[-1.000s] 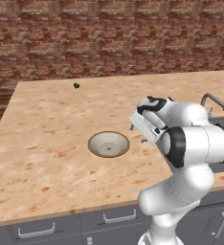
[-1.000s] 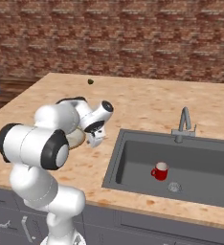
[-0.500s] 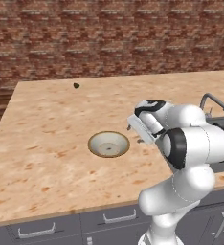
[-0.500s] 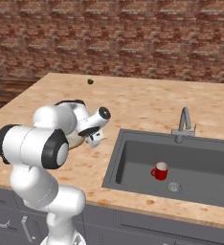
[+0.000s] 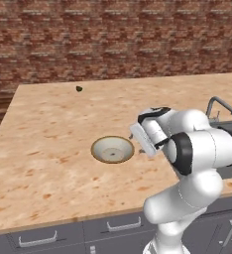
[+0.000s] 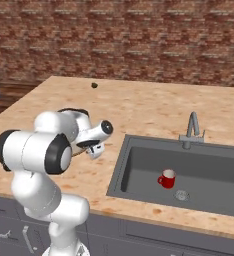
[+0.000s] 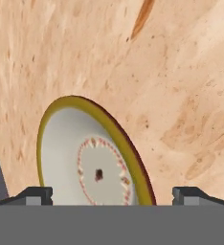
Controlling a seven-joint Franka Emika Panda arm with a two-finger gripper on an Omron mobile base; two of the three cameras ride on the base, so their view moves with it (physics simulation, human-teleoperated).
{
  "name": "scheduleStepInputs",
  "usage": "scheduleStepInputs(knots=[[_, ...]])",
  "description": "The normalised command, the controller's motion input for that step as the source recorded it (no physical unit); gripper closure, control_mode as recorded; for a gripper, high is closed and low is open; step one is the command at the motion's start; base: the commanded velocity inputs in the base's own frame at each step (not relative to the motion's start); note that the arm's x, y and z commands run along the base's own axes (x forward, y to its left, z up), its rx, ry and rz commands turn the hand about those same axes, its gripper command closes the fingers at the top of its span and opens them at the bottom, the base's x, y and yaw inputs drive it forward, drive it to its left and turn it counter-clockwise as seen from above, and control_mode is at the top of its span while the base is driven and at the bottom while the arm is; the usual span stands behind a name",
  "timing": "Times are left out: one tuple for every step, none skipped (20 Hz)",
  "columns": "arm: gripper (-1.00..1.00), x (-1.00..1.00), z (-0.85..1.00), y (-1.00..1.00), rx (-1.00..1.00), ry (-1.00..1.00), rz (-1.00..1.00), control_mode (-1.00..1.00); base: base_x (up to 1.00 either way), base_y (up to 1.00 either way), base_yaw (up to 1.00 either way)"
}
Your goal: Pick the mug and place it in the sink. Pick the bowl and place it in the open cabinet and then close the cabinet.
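Left base view: cream bowl [image 5: 112, 149] with tan rim sits upright on the counter [image 5: 48, 134], toward its front edge.

Right base view: red mug [image 6: 166, 179] stands in the sink [image 6: 139, 172], near the drain.

Hand view: gripper [image 7: 112, 195] spread wide, empty, fingertips [image 7: 35, 194] flanking the bowl [image 7: 71, 148].

base cams flank counter [image 5: 48, 144], hand cam close (bowl [image 7: 92, 158])

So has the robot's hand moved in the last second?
Yes, slightly. In the left base view the gripper has edged left toward the bowl, away from the tap. The bowl has stayed put.
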Motion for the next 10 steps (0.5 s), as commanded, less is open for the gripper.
scheduleStepInputs(knots=[[-1.00, 0.00, -0.18, 0.00, 0.10, 0.01, 0.00, -1.00, 0.00, 0.00, 0.00], [-1.00, 0.00, -0.16, 0.00, 0.08, 0.00, 0.00, -1.00, 0.00, 0.00, 0.00], [-1.00, 0.00, -0.18, 0.00, 0.07, 0.00, 0.00, -1.00, 0.00, 0.00, 0.00], [-1.00, 0.00, -0.20, 0.00, 0.06, 0.00, 0.00, -1.00, 0.00, 0.00, 0.00], [-1.00, 0.00, -0.18, 0.00, 0.03, 0.00, 0.00, -1.00, 0.00, 0.00, 0.00], [-1.00, 0.00, -0.16, 0.02, 0.01, 0.00, 0.00, -1.00, 0.00, 0.00, 0.00], [-1.00, 0.00, -0.15, 0.01, 0.00, -0.02, 0.00, -1.00, 0.00, 0.00, 0.00], [-1.00, 0.00, -0.15, 0.02, 0.00, -0.03, 0.00, -1.00, 0.00, 0.00, 0.00], [-1.00, 0.00, -0.16, 0.09, 0.00, -0.03, 0.00, -1.00, 0.00, 0.00, 0.00], [-1.00, 0.00, -0.15, 0.07, 0.00, -0.04, 0.00, -1.00, 0.00, 0.00, 0.00]])
